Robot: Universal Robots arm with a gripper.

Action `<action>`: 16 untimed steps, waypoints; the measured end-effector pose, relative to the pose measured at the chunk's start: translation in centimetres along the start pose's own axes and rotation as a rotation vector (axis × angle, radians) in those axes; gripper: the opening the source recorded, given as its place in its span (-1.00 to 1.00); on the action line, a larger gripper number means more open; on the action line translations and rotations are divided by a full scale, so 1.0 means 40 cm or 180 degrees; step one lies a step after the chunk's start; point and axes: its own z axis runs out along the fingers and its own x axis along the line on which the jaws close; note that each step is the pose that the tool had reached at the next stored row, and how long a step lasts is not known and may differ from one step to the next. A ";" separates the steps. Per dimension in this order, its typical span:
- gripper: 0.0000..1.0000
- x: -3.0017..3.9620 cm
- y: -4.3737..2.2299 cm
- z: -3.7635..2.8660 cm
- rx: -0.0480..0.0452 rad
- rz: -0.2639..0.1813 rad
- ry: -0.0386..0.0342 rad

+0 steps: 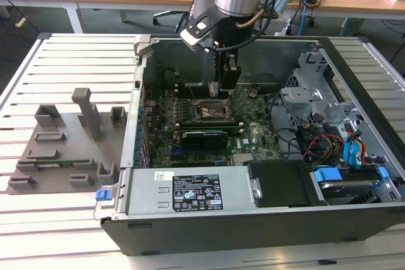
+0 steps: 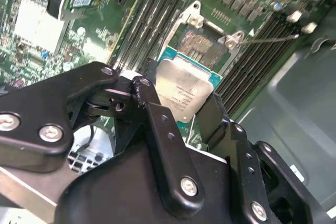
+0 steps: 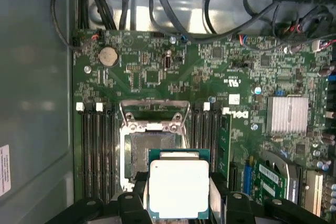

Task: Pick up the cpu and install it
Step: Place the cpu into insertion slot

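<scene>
The cpu [image 3: 178, 184], a flat square chip with a pale silver top and a thin green rim, sits between the black fingers [image 2: 152, 119] of my gripper [image 3: 178, 195]. The gripper [image 2: 182, 100] is shut on the chip's two opposite edges. The cpu [image 2: 185, 83] hangs above the motherboard, partly over the near edge of the open socket [image 3: 149, 148]. The socket's metal frame [image 2: 202, 35] is flipped up and its dark contact field is bare. In the exterior view the gripper [image 1: 220, 88] points down into the open computer case, just above the socket [image 1: 212, 110].
Memory slots [image 3: 94, 150] flank the socket on both sides. A silver heatsink [image 3: 287, 114] and an expansion card [image 1: 204, 136] stand nearby. Black cables [image 3: 173, 19] run over the board's edge. The drive cage [image 1: 316, 102] and case walls [image 1: 140, 93] close in around it. A grey fixture [image 1: 63, 143] lies outside the case.
</scene>
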 end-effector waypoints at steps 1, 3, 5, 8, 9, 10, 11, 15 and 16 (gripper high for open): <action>0.09 0.000 0.000 0.000 -0.0005 0.0000 0.0001; 0.09 0.000 0.000 0.000 -0.0005 0.0000 0.0001; 0.09 0.000 0.000 0.000 -0.0005 0.0000 0.0001; 0.09 0.000 0.000 0.001 -0.0011 -0.0085 -0.0003; 0.09 0.000 0.000 0.002 -0.0014 -0.0140 -0.0004; 0.09 0.001 0.000 0.003 -0.0017 -0.0175 -0.0006; 0.09 0.002 0.000 0.005 -0.0017 -0.0181 -0.0002; 0.09 0.012 -0.004 0.017 -0.0018 -0.0179 0.0014; 0.09 0.017 -0.010 0.023 -0.0018 -0.0179 0.0015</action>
